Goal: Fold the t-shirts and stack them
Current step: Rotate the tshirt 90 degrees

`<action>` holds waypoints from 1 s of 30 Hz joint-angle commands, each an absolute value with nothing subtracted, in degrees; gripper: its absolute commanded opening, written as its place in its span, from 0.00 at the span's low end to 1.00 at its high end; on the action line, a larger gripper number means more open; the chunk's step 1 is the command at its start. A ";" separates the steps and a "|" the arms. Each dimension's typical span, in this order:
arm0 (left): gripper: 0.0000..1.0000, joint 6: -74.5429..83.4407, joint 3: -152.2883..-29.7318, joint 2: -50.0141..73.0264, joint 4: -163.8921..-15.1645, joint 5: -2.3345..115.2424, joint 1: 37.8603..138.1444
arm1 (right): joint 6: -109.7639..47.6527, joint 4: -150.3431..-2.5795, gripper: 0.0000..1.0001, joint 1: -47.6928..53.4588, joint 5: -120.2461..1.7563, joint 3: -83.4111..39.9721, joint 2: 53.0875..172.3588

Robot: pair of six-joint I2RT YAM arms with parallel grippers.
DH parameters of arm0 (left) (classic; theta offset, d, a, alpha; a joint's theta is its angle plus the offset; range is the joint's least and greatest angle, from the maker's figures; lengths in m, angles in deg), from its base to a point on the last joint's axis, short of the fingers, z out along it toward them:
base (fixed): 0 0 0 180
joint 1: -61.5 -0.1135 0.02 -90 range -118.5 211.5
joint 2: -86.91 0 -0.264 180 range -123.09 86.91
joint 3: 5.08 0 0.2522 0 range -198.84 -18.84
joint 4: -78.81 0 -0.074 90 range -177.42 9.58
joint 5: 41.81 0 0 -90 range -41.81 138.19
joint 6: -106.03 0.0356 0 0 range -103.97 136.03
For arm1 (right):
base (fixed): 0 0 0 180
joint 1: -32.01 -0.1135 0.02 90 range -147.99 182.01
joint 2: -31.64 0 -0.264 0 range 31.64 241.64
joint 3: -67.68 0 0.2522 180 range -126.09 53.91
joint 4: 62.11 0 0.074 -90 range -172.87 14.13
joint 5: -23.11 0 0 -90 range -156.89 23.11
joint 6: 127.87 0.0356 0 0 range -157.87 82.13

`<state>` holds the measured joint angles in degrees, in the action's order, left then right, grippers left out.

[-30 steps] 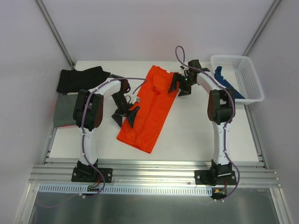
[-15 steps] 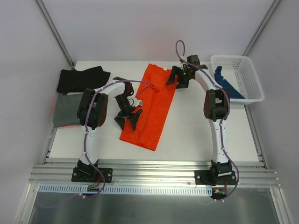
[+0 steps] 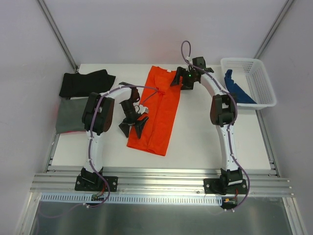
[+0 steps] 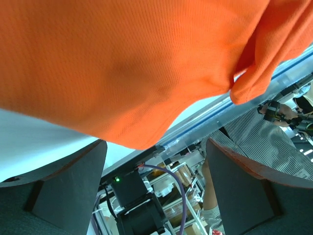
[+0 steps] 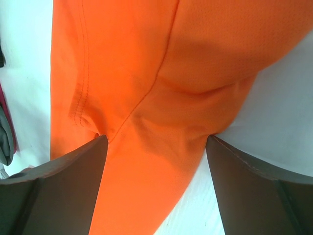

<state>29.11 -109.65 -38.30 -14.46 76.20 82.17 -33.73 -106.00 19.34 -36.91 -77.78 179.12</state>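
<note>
The orange-red t-shirt [image 3: 159, 110] lies folded into a long strip down the middle of the table. It covers the upper part of the left wrist view [image 4: 122, 63] and much of the right wrist view [image 5: 146, 98]. My left gripper [image 3: 133, 127] is open and empty at the strip's left edge, near its lower end. My right gripper [image 3: 180, 82] is open and empty at the strip's far right corner, its jaws straddling the cloth edge [image 5: 195, 147]. A black t-shirt [image 3: 84, 83] and a dark grey one [image 3: 67, 115] lie at the far left. A blue one [image 3: 235, 87] sits in the basket.
A white mesh basket [image 3: 254, 66] stands at the far right corner of the table. The table's near edge meets a metal rail [image 3: 156, 178]. Bare white table [image 3: 205, 132] lies to the right of the orange strip.
My right gripper has moved left and toward the far edge. The bunched top of the orange t-shirt now lies flatter and the strip is straighter. My left gripper has barely shifted.
</note>
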 commanded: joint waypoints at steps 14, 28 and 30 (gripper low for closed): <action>0.83 29.48 -115.34 -43.61 -11.93 78.87 91.29 | -31.28 -103.46 0.86 18.56 -36.13 -83.81 183.87; 0.85 29.65 -117.45 -40.20 -11.93 77.99 94.64 | -33.82 -106.27 0.87 18.56 -37.34 -81.89 180.89; 0.92 30.00 -117.80 -36.77 -12.45 75.45 94.55 | -34.88 -108.20 0.90 19.17 -38.32 -78.81 176.17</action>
<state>28.98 -115.90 -43.41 -12.93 77.49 94.17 -32.48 -103.05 19.02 -36.14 -81.43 181.85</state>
